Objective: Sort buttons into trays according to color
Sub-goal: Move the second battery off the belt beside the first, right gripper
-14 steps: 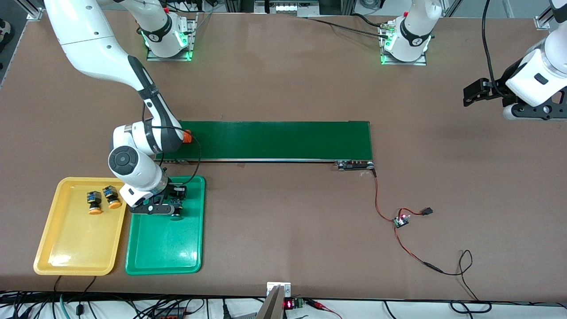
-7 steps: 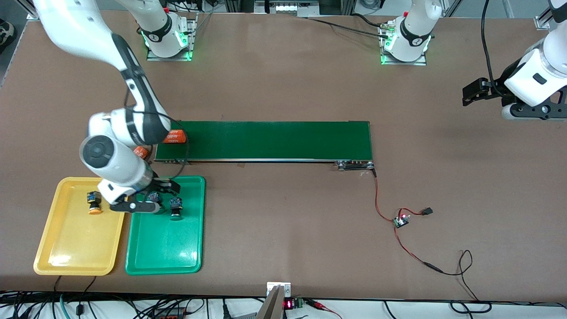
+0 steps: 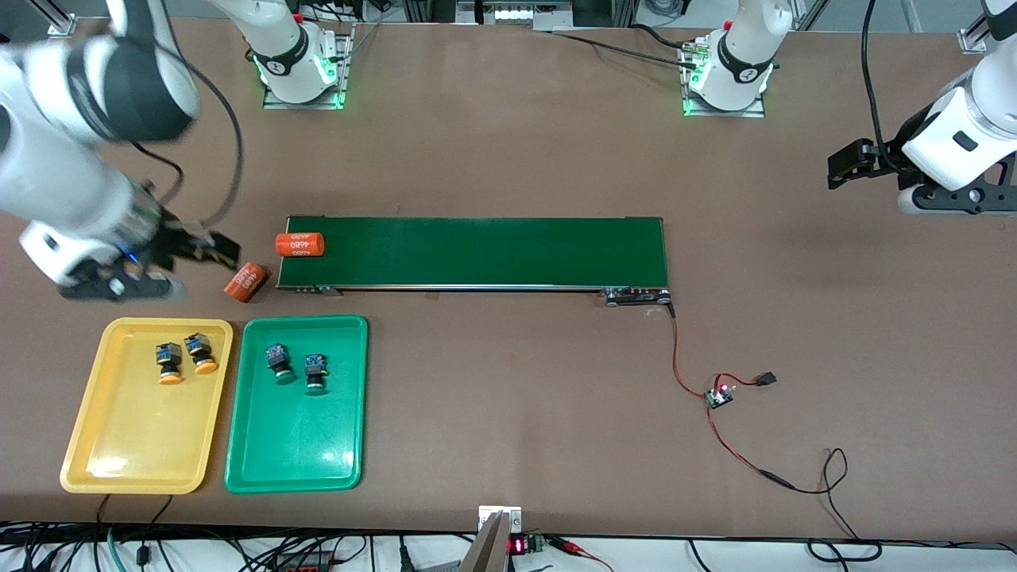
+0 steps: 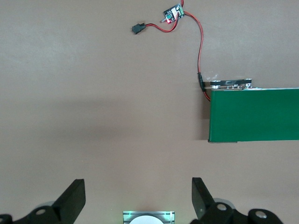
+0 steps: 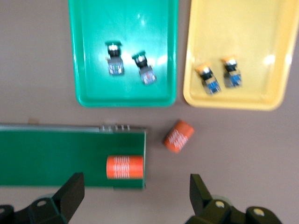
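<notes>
Two yellow-capped buttons [image 3: 182, 357] lie in the yellow tray [image 3: 127, 453], two green-capped buttons [image 3: 295, 369] in the green tray [image 3: 294, 453]. The right end effector [image 3: 208, 248] and the left end effector [image 3: 838, 167] both hang wide open and empty above the bench [image 3: 508, 143].

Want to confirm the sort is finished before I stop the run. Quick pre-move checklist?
1. Two yellow-orange-capped push-button switches in the shallow yellow plastic tray: ok.
2. Two green-capped push-button switches in the shallow green plastic tray: ok.
3. Right gripper open, holding nothing, over the table beside the long dark-green conveyor belt: ok.
4. Left gripper open, waiting over bare table at its own end: ok.
5. Belt free of objects: not ok, one orange cylinder with white numbers lies on it; another lies on the table beside it.
</notes>
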### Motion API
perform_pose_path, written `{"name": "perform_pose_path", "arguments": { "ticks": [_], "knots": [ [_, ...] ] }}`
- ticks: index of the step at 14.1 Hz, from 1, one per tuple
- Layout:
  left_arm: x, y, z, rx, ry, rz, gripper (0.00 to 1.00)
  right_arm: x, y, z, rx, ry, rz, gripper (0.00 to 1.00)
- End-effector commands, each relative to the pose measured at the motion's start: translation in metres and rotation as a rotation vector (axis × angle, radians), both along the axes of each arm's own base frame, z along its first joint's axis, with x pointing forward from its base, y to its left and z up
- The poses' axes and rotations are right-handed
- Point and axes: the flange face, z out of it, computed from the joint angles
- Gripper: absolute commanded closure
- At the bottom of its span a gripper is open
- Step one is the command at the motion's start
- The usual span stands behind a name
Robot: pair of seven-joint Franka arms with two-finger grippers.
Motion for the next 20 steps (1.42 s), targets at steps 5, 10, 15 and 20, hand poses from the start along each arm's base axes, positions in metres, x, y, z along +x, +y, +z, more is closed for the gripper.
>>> {"name": "perform_pose_path", "arguments": {
  "ticks": [5, 10, 15, 20],
  "knots": [
    [-0.001, 0.006, 0.010, 0.026, -0.023, -0.004, 0.00, -0.045, -0.015, 0.021, 0.046, 0.069, 0.062, 0.00],
    [0.004, 0.007, 0.018, 0.043, -0.115, -0.012, 0.00, -0.041, -0.065, 0.020, 0.042, 0.075, 0.050, 0.00],
    [0.004, 0.002, 0.020, 0.040, -0.113, -0.045, 0.00, -0.030, -0.078, 0.022, 0.030, 0.065, 0.056, 0.00],
    [0.006, 0.002, 0.022, 0.039, -0.114, -0.051, 0.00, -0.030, -0.078, 0.023, 0.029, 0.070, 0.042, 0.00]
  ]
}}
